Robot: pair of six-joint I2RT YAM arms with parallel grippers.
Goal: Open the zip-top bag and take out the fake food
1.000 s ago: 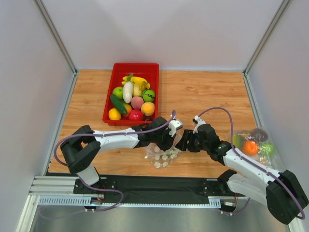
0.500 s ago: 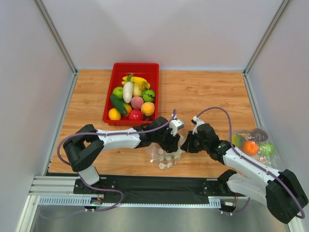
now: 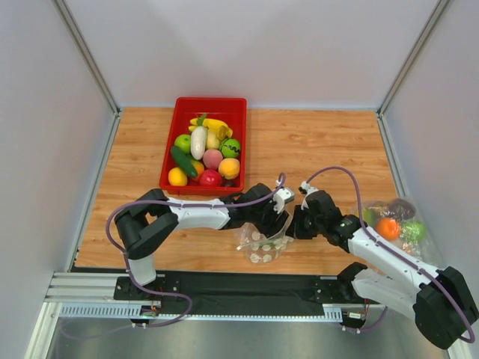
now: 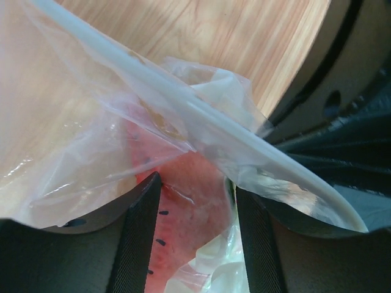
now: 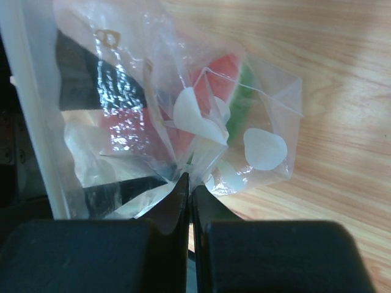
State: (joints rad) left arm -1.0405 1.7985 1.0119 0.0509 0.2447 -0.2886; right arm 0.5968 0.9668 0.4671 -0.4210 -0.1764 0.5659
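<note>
Wooden tabletop (image 3: pixel 322 142) — pale grey walls (image 3: pixel 262 45)

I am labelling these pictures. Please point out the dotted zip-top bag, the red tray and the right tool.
dotted zip-top bag (image 3: pixel 263 250), top view, its dotted lower part.
red tray (image 3: pixel 211 100), top view, its far rim.
right tool (image 5: pixel 188 181), right wrist view, between its shut fingertips.

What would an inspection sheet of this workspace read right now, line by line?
Surface: wooden table, no spills seen.
Job's things: dotted zip-top bag bunched between the arms, red and green piece inside.
Clutter: red tray of toy produce at the back; second clear bag at the right edge.
Grippers: left gripper, fingers apart around the bag; right gripper shut on its film.
Cables: purple cables loop over both arms, no snag seen.
Surroundings: white walls, metal rail at the near edge.
</note>
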